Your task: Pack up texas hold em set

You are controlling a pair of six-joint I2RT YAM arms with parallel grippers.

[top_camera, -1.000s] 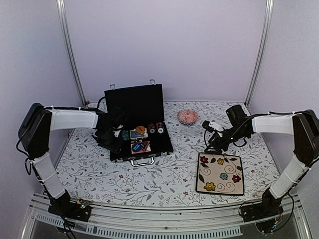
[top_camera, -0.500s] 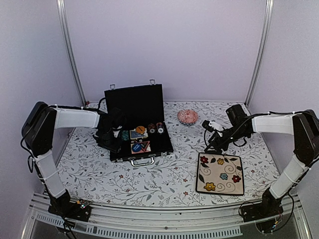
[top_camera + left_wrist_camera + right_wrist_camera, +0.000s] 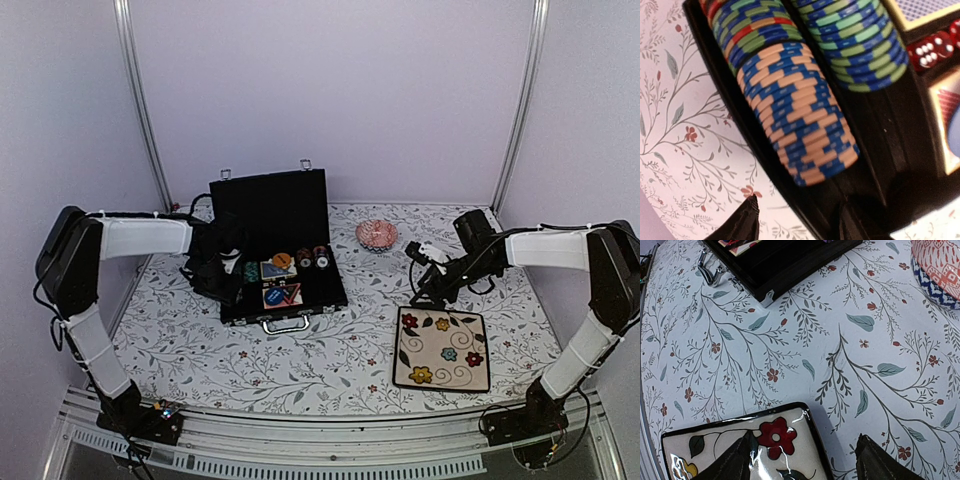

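Left fingers [image 3: 747, 222], only tips in frame; case [image 3: 885, 165] largely cut off.

The case [image 3: 270, 205] sits left of centre, chips [image 3: 800, 130] in its left side, the bowl [image 3: 376, 235] right of it, the plate [image 3: 430, 345] at lower right.

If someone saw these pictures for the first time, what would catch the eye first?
The open black case stands out, left of centre on the table, lid upright. The left wrist view is filled by rows of poker chips lying in it. A cream square plate with painted flowers lies to the right.
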